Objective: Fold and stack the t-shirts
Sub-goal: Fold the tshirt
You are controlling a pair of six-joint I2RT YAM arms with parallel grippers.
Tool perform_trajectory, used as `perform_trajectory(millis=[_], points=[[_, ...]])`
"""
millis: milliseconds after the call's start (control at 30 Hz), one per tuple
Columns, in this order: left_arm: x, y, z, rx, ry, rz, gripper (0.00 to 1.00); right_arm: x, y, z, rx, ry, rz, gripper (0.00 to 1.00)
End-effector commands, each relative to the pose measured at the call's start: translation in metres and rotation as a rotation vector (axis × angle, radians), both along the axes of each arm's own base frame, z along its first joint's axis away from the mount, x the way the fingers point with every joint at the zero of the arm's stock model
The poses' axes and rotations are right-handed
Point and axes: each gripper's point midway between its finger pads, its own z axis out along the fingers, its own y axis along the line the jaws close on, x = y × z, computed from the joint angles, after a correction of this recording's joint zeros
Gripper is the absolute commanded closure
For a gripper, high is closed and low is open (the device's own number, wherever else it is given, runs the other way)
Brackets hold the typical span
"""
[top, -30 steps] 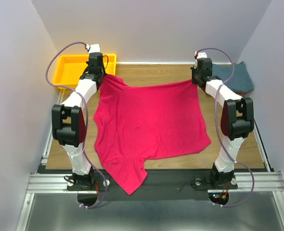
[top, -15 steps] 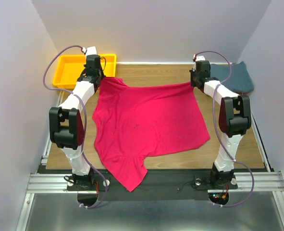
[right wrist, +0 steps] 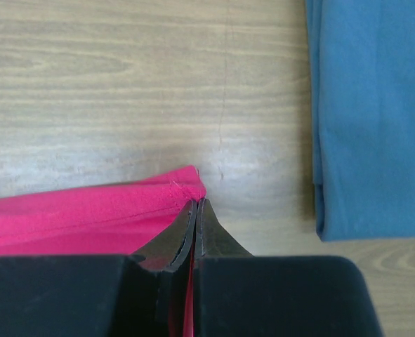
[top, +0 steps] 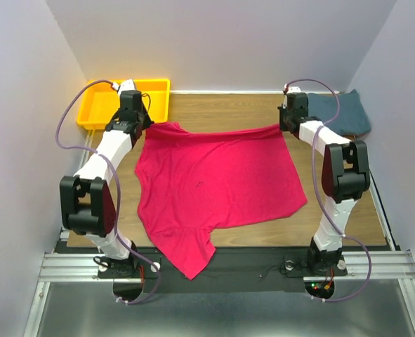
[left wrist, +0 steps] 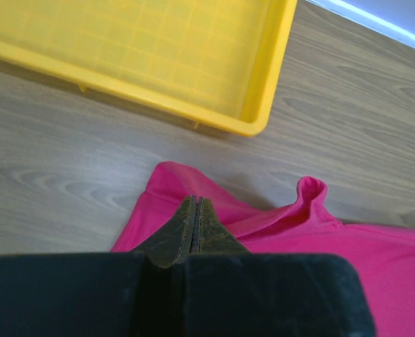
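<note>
My left pincer (left wrist: 195, 210) and right pincer (right wrist: 196, 210) each pinch a top corner of one crimson shirt (top: 218, 175), with one teal shirt (top: 347, 112) upper right and one tray (top: 98, 105) upper left.

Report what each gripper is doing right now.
Left gripper: closed, pinching the far left corner of the pink shirt.
Right gripper: closed, pinching the far right corner of the same shirt.

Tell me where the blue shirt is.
In the top view, the blue shirt lies folded at the far right corner, right of the right hand.
</note>
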Motion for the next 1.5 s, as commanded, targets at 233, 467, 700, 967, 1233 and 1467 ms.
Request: perform_trajectory(millis=[233, 467, 700, 967, 1233, 1467], points=[[-0.064, -0.013, 0.014, -0.192, -0.040, 0.006, 1.00, -0.025, -0.016, 0.049, 0.001, -0.106, -0.059, 0.99], [-0.096, -0.021, -0.016, -0.320, -0.007, 0.042, 1.00, -0.047, -0.019, 0.026, 0.026, -0.055, -0.105, 0.99], [-0.130, -0.022, -0.047, -0.448, -0.007, 0.119, 1.00, -0.059, -0.014, 0.014, 0.064, -0.029, -0.109, 0.99], [-0.148, -0.038, -0.078, -0.567, 0.048, 0.110, 1.00, -0.071, -0.013, -0.004, 0.097, 0.010, -0.139, 0.99], [-0.169, -0.036, -0.088, -0.585, 0.043, 0.112, 0.71, -0.084, -0.011, -0.019, 0.125, 0.047, -0.147, 0.89], [-0.164, -0.016, -0.067, -0.460, -0.022, 0.131, 0.25, -0.098, -0.021, -0.009, 0.108, 0.021, -0.201, 0.63]])
